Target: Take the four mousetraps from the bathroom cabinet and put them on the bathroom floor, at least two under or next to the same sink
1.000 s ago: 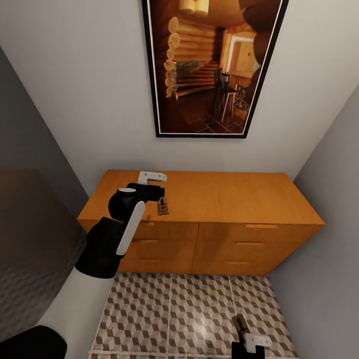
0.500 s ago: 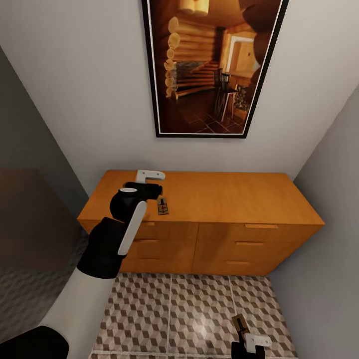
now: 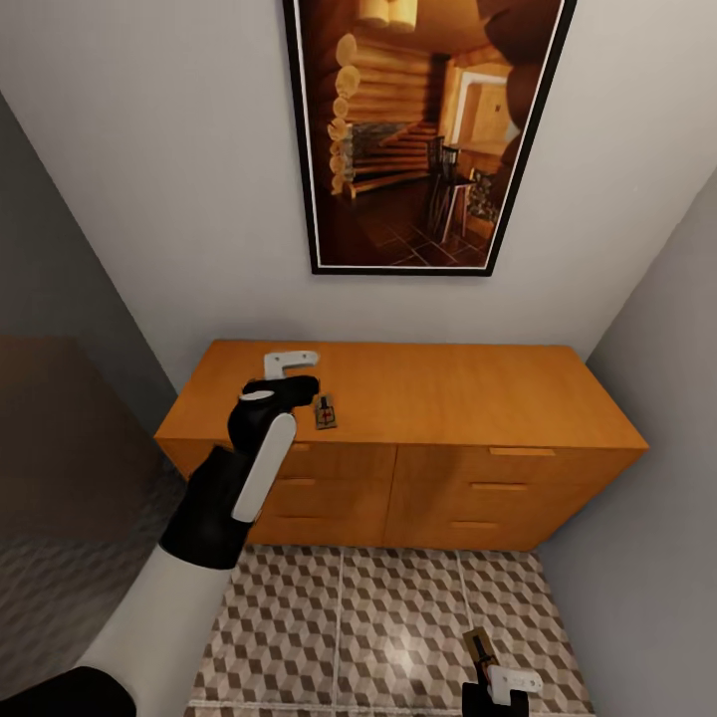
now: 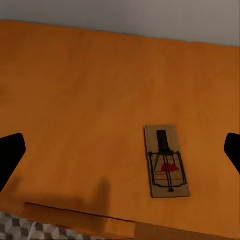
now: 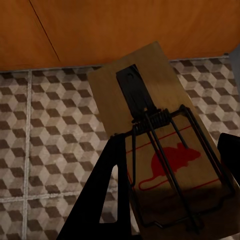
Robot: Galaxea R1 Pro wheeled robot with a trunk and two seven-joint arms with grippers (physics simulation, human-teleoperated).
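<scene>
Patterned bathroom floor (image 3: 398, 617) runs up to the cabinet (image 3: 468, 418). Over the cabinet's top, the left arm reaches forward, the left gripper (image 3: 296, 370) wide open and empty, a mousetrap (image 3: 325, 411) lying just beside it. Low before the cabinet, the right gripper (image 5: 167, 187) clamps another mousetrap (image 5: 150, 150).

The left hand (image 3: 295, 368) now sits further toward the front over the cabinet (image 3: 448, 393), lining up with the mousetrap (image 3: 325, 411) (jaws spread wide).
</scene>
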